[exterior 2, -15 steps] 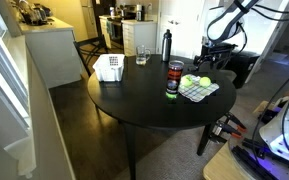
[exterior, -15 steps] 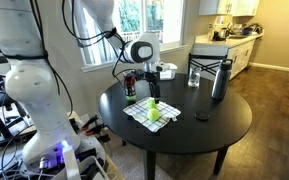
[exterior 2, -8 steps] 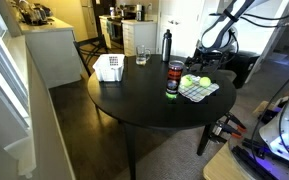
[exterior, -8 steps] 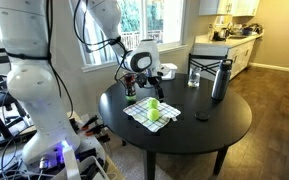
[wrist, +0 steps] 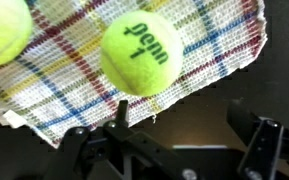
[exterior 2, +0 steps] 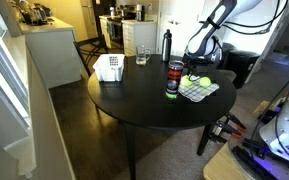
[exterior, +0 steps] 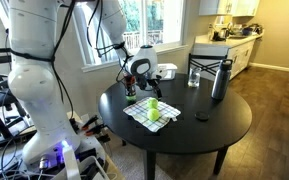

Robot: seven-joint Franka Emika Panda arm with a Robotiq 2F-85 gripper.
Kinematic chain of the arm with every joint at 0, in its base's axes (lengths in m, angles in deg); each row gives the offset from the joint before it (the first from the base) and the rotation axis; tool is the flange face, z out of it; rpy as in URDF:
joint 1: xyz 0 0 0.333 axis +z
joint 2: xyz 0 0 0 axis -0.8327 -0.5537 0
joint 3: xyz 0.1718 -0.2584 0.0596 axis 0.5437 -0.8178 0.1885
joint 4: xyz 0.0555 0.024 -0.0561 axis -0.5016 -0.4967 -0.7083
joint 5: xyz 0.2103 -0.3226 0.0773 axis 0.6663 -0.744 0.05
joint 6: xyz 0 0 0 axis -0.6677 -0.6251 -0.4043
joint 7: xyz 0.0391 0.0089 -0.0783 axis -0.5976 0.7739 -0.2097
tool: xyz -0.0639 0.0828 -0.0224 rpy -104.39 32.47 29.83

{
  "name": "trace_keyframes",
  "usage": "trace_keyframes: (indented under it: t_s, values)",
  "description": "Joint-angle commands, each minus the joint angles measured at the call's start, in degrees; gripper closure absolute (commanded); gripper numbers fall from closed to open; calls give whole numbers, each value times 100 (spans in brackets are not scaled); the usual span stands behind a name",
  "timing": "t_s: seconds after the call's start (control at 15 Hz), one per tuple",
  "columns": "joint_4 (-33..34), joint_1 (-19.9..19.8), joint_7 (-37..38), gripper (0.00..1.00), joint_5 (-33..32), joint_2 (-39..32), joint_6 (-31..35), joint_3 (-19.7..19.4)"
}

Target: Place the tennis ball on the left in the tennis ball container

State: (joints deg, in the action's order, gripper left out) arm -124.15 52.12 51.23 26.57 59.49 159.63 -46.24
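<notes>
Wrist view shows a checked cloth (wrist: pixel 216 45) spread on the dark desk (exterior 2: pixel 134 108), with the ball (wrist: pixel 137 52) lying on it near the middle and a second ball (wrist: pixel 4 30) at the upper left edge of the frame, apart from the first. The hand (wrist: pixel 169 150) is at the bottom of that view, its two fingers (wrist: pixel 79 150) spread wide with nothing between them; the ball lies beyond the tips, not yet inside the gap.

In an exterior view the container (exterior 2: pixel 173 80) stands just beside the cloth, close to both balls, and the hand hangs above the ball nearer to it. Farther off on the desk are a grey bottle (exterior: pixel 220 80), a glass (exterior: pixel 194 76) and a white basket (exterior 2: pixel 108 68), all well apart from the cloth. Nothing lies between the hand and the ball (the container is the closest neighbour).

The ball is fuzzy yellow-green with black print reading "Penn" over a "1", turned up toward the wrist camera and set slightly aslant. Being round, it has no long axis. The container is upright, its long axis vertical, with a dark red and black band around it; whether its top is open I cannot tell.
</notes>
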Motion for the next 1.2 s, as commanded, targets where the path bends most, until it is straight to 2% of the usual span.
trace_keyframes:
  t_s: [0.0,0.13,0.2,0.53,0.67,1.13]
  values:
    - [252,60,-293,0,364,-267,-45,121]
    - [285,359,2,0,178,-240,-267,-235]
    - [294,395,-7,0,172,-223,-320,-283]
    - [238,1009,259,0,-229,-124,-373,-1070]
    - [189,1053,195,0,-215,-43,-499,-1107]
    - [36,975,62,0,-115,173,-1155,-756]
